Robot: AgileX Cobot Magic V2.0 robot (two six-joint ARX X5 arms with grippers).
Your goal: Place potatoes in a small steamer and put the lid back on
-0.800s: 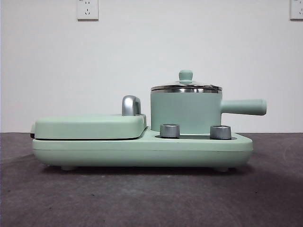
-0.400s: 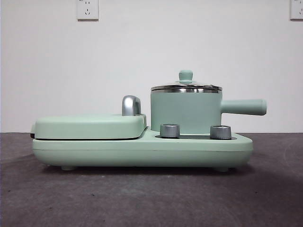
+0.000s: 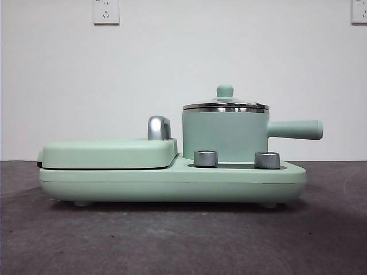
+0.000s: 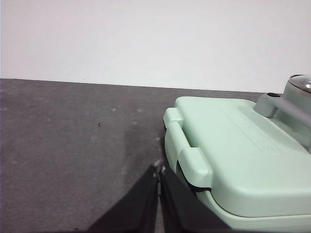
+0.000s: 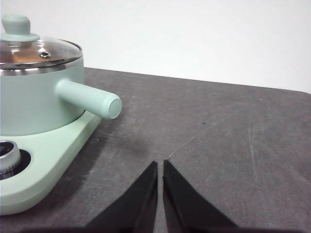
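Behind everything stands a plain white wall, and under it lies a dark grey table [image 3: 172, 240] where the green cooker base [image 3: 172, 180] sits. On the cooker base, at the end with the two silver knobs [image 3: 206, 158], stands the small steamer [image 3: 225, 134], put there so it can get hot. Its side handle [image 3: 295, 129] sticks out away from the flat griddle cover [image 3: 109, 152], so it is easy to reach from my right side. On top of the small steamer rests the lid [image 5: 34, 51], flat and snug, with its little green knob [image 3: 225, 91] pointing up, ready to be pinched and lifted. Through the glass I think I see something orange-brown, maybe the potatoes [image 5: 19, 57], but the glass is shiny and I am not sure. My right gripper [image 5: 160, 166] waits low over the table, near the side handle, pinched nearly closed and holding nothing. My left gripper [image 4: 159, 170] waits just beside the griddle cover's end, also pinched closed and holding nothing. Neither one touches the cooker base, so I judge both arms are resting.
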